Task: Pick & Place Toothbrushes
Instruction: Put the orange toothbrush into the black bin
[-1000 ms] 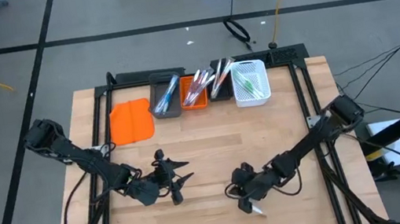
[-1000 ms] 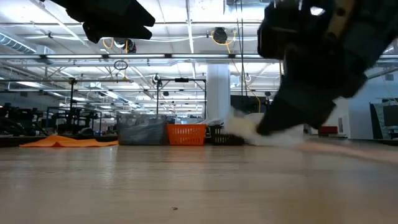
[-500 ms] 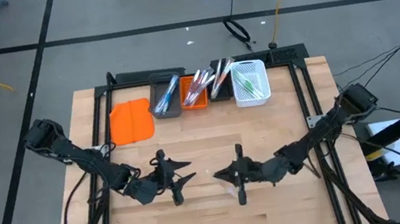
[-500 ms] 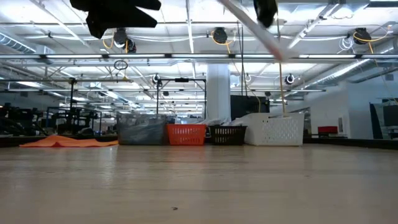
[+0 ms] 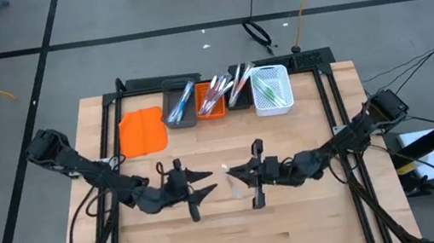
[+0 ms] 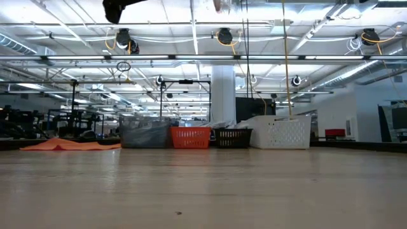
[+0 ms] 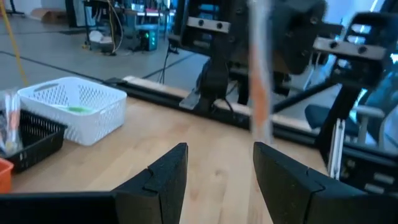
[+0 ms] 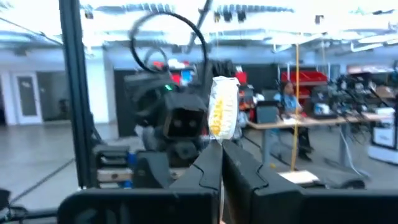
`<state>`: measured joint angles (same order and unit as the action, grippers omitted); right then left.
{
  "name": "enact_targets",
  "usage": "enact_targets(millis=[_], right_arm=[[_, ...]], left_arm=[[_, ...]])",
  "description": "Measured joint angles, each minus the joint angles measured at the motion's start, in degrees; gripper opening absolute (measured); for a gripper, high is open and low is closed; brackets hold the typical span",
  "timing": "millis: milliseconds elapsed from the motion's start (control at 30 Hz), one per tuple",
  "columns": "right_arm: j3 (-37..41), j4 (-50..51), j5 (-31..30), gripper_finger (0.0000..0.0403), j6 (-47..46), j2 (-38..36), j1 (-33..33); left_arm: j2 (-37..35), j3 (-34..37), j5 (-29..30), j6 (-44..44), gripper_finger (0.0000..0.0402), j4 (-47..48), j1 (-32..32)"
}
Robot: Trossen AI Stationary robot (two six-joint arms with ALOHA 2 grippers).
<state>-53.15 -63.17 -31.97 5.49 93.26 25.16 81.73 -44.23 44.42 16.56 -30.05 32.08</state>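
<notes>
toothbrushes (image 5: 189,100) fill the bins at the far edge of the table (image 5: 301,221) in the high view: a grey bin (image 5: 179,105), an orange bin (image 5: 210,101), a black bin (image 5: 237,89) and a white mesh bin (image 5: 272,90), side by side, with a flat orange sheet (image 5: 142,131) just left of them; 1 more toothbrush (image 5: 233,181) is up off the wood in the right gripper (image 5: 245,174), whose fingers are pinched tight on it near the middle of the table; the left gripper (image 5: 202,182) faces it from just beside, fingers parted and holding nothing; the 2 arms reach in from opposite sides.

low view: the 4 bins stand in a row far across the bare wood, the orange bin (image 6: 191,137) between the grey and black ones, the mesh bin (image 6: 280,132) rightmost; only a dark scrap of 1 arm shows at the upper edge, and neither claw can be read here.

left wrist view: the 2 fingers (image 7: 163,180) stand apart with wood showing between them; the held toothbrush (image 7: 259,81) hangs upright ahead, blurred, pale with what looks like an orange stretch; the mesh bin (image 7: 74,107) sits off to the side.

right wrist view: the 2 fingers (image 8: 207,176) meet on the toothbrush (image 8: 224,115), its pale and yellowish end poking up above them; the other arm's wrist sits dark just behind; a person sits at a desk far back in the room.
</notes>
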Motion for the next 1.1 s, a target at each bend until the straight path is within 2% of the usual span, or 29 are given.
enact_targets(millis=[133, 367, 533, 667, 800, 967, 1100], right_arm=[[-0.02, -2.05, 2.19, 0.0000, 1.30, 0.00, -0.81], [-0.02, -1.78, 1.99, 0.0000, 1.68, 0.00, -1.65], [-0.02, -1.65, 2.02, 0.0000, 1.88, 0.00, -1.61], [-0.04, -1.62, 1.98, 0.0000, 2.14, 0.00, -1.65], [-0.04, -1.11, 1.88, 0.0000, 2.27, 0.00, -1.63], [-0.04, 0.22, 1.83, 0.0000, 1.62, 0.00, -1.77], [-0.07, 1.13, 1.84, 0.0000, 1.34, 0.00, -1.96]], left_arm=[[0.38, 0.00, -3.58, 0.07, 0.0182, -3.44, -3.00], [3.99, -0.02, -15.74, 0.03, 0.0182, -12.15, -6.98], [6.75, 0.00, -16.61, -0.37, 0.0182, -17.12, -8.15], [8.42, -0.02, -20.29, 0.31, 0.0179, -19.58, -9.10], [9.64, 0.00, -20.96, 0.46, 0.0133, -20.82, -9.31], [9.81, 0.00, -22.34, -1.63, 0.0021, -20.72, -9.27], [9.81, 0.00, -22.36, -1.66, 0.0009, -20.43, -9.27]])
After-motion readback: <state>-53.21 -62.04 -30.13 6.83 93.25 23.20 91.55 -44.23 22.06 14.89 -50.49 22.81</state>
